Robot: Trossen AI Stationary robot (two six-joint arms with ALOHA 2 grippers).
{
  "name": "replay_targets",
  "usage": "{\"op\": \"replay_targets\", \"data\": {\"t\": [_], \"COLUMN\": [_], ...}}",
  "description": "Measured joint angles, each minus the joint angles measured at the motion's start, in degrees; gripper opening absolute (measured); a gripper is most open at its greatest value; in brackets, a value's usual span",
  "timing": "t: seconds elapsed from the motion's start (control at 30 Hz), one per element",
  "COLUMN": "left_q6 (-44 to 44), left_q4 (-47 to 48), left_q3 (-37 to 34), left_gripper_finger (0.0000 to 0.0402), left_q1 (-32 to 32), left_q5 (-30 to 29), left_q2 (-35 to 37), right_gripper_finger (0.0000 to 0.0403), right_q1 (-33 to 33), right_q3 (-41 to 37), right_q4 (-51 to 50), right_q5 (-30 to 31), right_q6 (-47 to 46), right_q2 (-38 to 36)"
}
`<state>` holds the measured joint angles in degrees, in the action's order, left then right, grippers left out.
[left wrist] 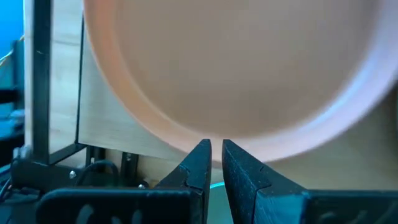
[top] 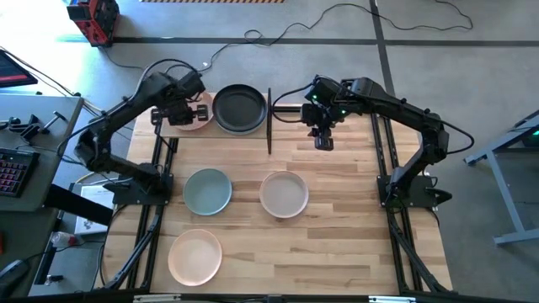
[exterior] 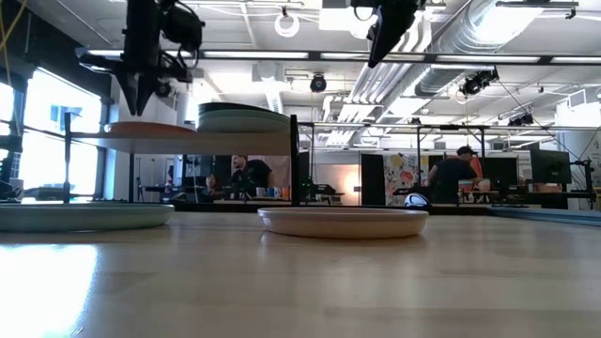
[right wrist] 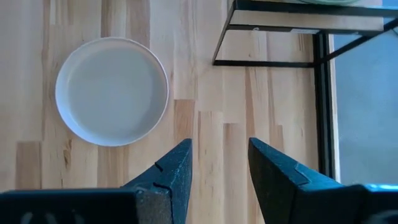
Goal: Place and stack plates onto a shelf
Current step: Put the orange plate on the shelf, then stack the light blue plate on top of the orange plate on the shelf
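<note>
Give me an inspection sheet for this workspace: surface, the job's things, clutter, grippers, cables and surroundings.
Surface: light-wood table, three plates lying on it.
Job's things: shelf at the far edge carries a black-topped stack and a salmon pink plate. On the table: blue-grey plate, beige plate, cream-peach plate.
Clutter: nothing seen on the table.
Grippers: left gripper shut and empty just above the pink plate's rim over the shelf; right gripper open, empty, above bare table beside the shelf.
Cables: loose cables on the floor behind the table.
Surroundings: people at desks in the room beyond.
</note>
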<state>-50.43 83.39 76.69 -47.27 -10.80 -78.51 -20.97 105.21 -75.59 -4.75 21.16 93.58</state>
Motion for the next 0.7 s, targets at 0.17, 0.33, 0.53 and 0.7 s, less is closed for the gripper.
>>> {"op": "replay_targets", "data": {"t": [0.17, 0.33, 0.53, 0.7], "left_q6": [3.8, 7.1, 10.5, 10.6], "left_q4": [-1.6, -3.9, -4.3, -4.2], "left_q3": [0.0, 0.0, 0.0, 0.0], "left_gripper_finger": [0.0030, 0.0030, 0.0030, 0.0030], "left_q1": [2.8, 7.7, 14.5, 21.4], "left_q5": [1.4, 2.9, 5.9, 9.4], "left_q2": [5.6, 10.8, 15.8, 17.9], "right_gripper_finger": [0.0135, 0.0135, 0.0135, 0.0135], "right_q1": [0.0, 0.1, 3.5, 8.8], "right_q3": [0.0, 0.0, 0.0, 0.0], "right_q4": [0.0, 0.0, 0.0, 1.7], "right_q5": [-0.1, -2.9, -5.9, -4.3], "right_q6": [-6.4, -14.8, -24.8, -32.0], "right_q2": [0.0, 0.0, 0.1, 0.2]}}
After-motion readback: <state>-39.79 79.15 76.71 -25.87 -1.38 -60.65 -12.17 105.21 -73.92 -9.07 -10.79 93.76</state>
